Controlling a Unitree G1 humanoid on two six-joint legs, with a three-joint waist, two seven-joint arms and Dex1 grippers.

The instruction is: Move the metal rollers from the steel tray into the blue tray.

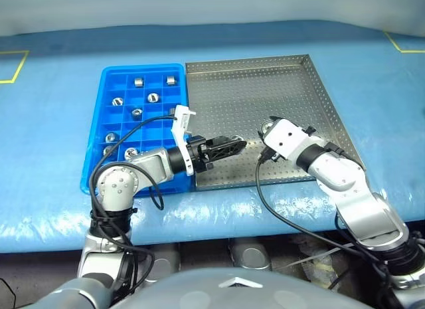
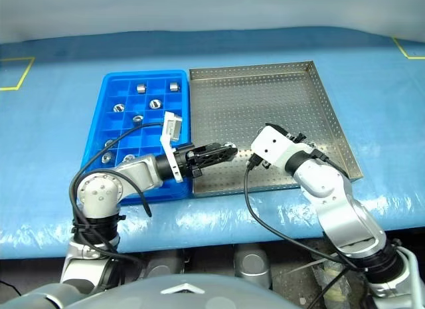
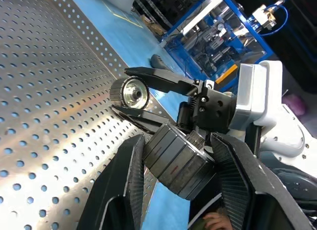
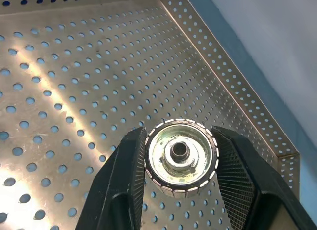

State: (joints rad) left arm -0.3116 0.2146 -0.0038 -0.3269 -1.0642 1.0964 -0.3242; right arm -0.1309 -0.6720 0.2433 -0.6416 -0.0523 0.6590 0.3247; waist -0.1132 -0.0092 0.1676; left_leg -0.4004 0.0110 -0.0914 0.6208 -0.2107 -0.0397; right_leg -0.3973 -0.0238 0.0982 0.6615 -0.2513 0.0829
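The steel tray point(image 1: 292, 90) lies bare, touching the blue tray point(image 1: 99, 123), where several rollers point(image 1: 152, 96) sit. The right gripper point(image 4: 178, 165) is clamped on one roller point(image 4: 180, 157); the left gripper point(image 1: 229, 147), holding another, faces it. For a clean handover, stay above the rims.

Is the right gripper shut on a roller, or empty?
Shut on a roller. In the right wrist view, the right gripper has both fingers pressed against a metal roller above the steel tray.

Rollers point(image 1: 152, 96) in blue tray point(image 1: 99, 103); both arms over steel tray point(image 1: 319, 90).
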